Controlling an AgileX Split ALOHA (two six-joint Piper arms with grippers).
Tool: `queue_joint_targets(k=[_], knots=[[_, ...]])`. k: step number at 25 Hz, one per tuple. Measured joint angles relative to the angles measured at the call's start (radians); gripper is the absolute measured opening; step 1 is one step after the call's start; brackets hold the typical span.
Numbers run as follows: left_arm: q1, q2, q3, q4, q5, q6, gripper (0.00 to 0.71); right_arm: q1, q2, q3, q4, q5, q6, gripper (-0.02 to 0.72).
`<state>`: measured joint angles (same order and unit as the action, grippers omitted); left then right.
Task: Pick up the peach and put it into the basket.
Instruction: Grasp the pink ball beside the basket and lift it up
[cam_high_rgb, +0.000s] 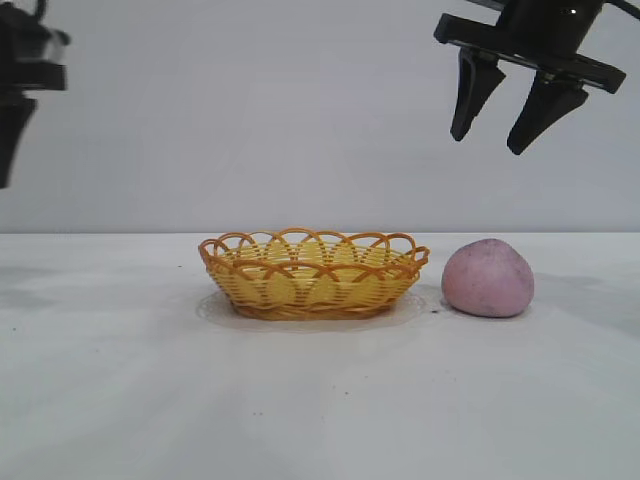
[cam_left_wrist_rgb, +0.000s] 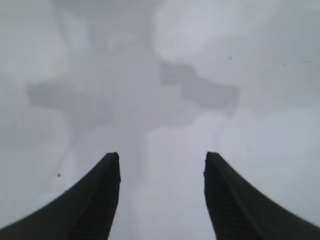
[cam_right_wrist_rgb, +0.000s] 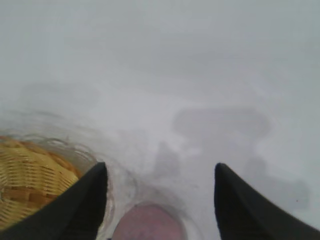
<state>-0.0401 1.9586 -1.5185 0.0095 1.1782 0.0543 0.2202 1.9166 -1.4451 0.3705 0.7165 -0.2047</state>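
The pinkish-mauve peach (cam_high_rgb: 488, 278) rests on the white table just right of the yellow wicker basket (cam_high_rgb: 312, 273), which sits at the table's middle. My right gripper (cam_high_rgb: 488, 143) hangs open and empty high above the peach. In the right wrist view the peach (cam_right_wrist_rgb: 149, 223) shows between the open fingers and the basket (cam_right_wrist_rgb: 30, 177) lies to one side. My left gripper (cam_left_wrist_rgb: 162, 159) is open and empty, moving high at the far left over bare table; in the exterior view only part of the left arm (cam_high_rgb: 18, 90) shows.
The white table (cam_high_rgb: 320, 400) spreads flat around the basket and peach. A plain pale wall stands behind.
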Motion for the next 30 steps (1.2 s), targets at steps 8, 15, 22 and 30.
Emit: queue_joint_targets(k=[8,15,22,30], knots=[[0.012,-0.219,0.144,0.03,0.023,-0.017,0.317,0.0,0.0,0.0,-0.002,0.011,0.0,0.447],[0.012,-0.565,0.399,-0.003,0.014,-0.023,0.317,0.0,0.0,0.0,-0.004,0.026,0.0,0.447],[0.012,-0.962,0.631,-0.039,0.016,-0.023,0.317,0.0,0.0,0.0,-0.004,0.028,0.0,0.447],[0.012,-1.417,0.852,-0.044,0.016,-0.023,0.317,0.0,0.0,0.0,-0.004,0.07,0.0,0.447]])
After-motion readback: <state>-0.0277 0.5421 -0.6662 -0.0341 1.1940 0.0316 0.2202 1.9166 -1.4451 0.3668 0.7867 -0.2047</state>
